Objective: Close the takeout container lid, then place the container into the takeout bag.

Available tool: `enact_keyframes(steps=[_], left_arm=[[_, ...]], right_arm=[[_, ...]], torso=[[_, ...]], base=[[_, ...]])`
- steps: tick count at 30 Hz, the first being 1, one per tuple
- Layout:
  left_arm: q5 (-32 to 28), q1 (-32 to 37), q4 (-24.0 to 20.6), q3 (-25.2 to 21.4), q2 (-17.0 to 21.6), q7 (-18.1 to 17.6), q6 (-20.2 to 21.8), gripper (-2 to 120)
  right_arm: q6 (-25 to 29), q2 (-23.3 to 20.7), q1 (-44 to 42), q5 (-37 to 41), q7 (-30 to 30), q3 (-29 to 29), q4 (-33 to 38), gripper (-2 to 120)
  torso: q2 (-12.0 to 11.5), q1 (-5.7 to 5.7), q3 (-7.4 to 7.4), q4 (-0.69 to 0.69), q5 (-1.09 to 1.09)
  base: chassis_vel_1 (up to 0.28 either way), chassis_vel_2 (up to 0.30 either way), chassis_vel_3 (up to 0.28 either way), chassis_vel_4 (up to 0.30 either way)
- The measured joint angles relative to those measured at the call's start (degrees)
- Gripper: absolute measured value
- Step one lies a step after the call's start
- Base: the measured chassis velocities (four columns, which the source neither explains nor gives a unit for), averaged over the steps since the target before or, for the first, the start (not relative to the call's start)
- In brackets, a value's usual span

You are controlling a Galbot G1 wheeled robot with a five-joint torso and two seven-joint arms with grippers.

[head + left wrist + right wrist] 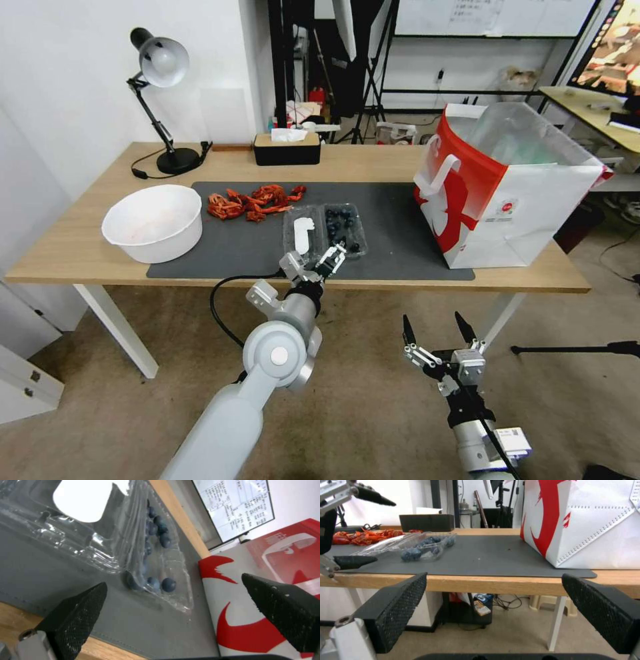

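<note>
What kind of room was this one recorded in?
Probably a studio or lab workspace, not a kitchen: light stands and a whiteboard stand behind the wooden table, and a monitor sits at the far right.

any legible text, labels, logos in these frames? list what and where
None can be read.
Lid: elongated white label, no print visible.
Takeout bag: small round red logo with a line under it, too small to read.
Whiteboard: handwriting, too faint.
Wall screen: rows of text, blurred.
</note>
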Motion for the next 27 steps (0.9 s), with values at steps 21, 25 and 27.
enact_keyframes(steps=[21, 25, 27], left_arm=[[-0.38, -2.01, 3.01, -0.99, -0.43, -1.34, -0.24, 100], [-0.65, -2.79, 3.75, -1.15, -0.53, -1.48, -0.31, 100], [-0.82, -3.0, 3.92, -1.17, -0.54, -1.54, -0.32, 100]], right_arm=[[0.03, 0.41, 0.47, -0.18, 0.25, -0.25, -0.93, 100], [0.11, 0.55, 0.17, -0.2, 0.29, -0.19, -0.97, 100], [0.16, 0.62, 0.12, -0.23, 0.31, -0.17, -0.98, 100]], torso=[[0.02, 0.0, -0.01, 0.0, 0.0], [0.02, 0.0, -0.01, 0.0, 0.0], [0.02, 0.0, -0.01, 0.01, 0.0]], base=[[0.0, 0.0, 0.0, 0.0], [0.0, 0.0, 0.0, 0.0], [0.0, 0.0, 0.0, 0.0]])
